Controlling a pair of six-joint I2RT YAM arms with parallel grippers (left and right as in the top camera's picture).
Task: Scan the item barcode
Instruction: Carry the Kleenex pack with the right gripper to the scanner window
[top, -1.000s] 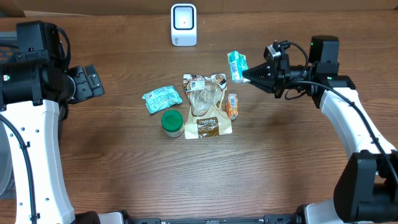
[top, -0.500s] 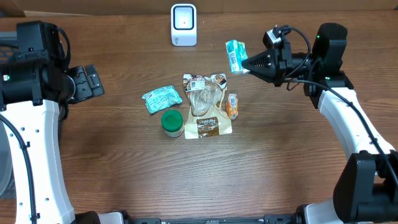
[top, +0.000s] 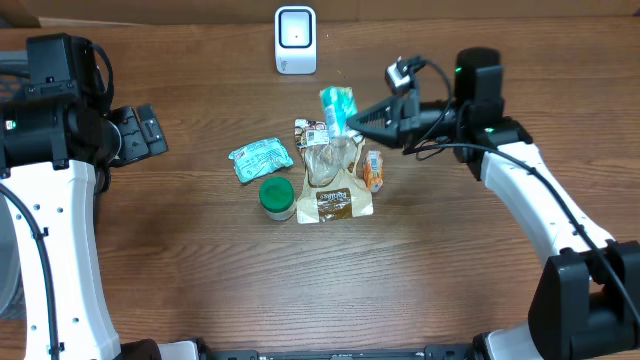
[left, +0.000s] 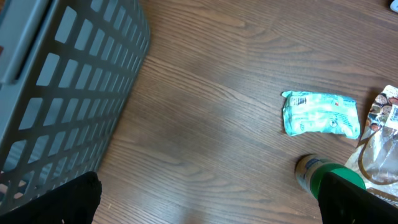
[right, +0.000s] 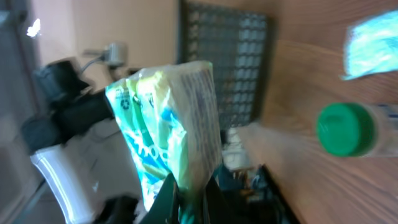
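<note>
1. The right jaws are clamped shut on a green-and-white packet (right: 171, 130). In the right wrist view we see them pinching its lower edge. The packet rises from between them, its printed face blurred.
2. From overhead, we see this packet held in the air at the tip of the right arm (top: 510, 170). The arm reaches in from the right side of the desk (top: 400, 270) towards the middle.
3. The white scanner (top: 295, 40) stands at the far edge of the desk. It is to the left of the held packet and farther back, and the two are apart, not touching.
4. Just on the near side of the held packet lies a clear bag with a brown label (top: 333, 178).
5. A small orange packet (top: 373, 170) sits just beside the bag's right edge. A green-capped bottle (top: 277, 196) sits at its lower left corner.
6. A teal packet (top: 261, 160) lies to the left of the bag, just beyond the bottle.
7. The left jaws stand wide apart and hold nothing. In the left wrist view the dark fingertips (left: 68, 199) show only at the two bottom corners, with bare wood between them.
8. In that same view we see a grey slatted basket (left: 62, 93) filling the left side. The teal packet and the bottle lie off to the right.
9. The left arm (top: 50, 120) sits at the far left of the desk, well apart from the cluster of items.
</note>
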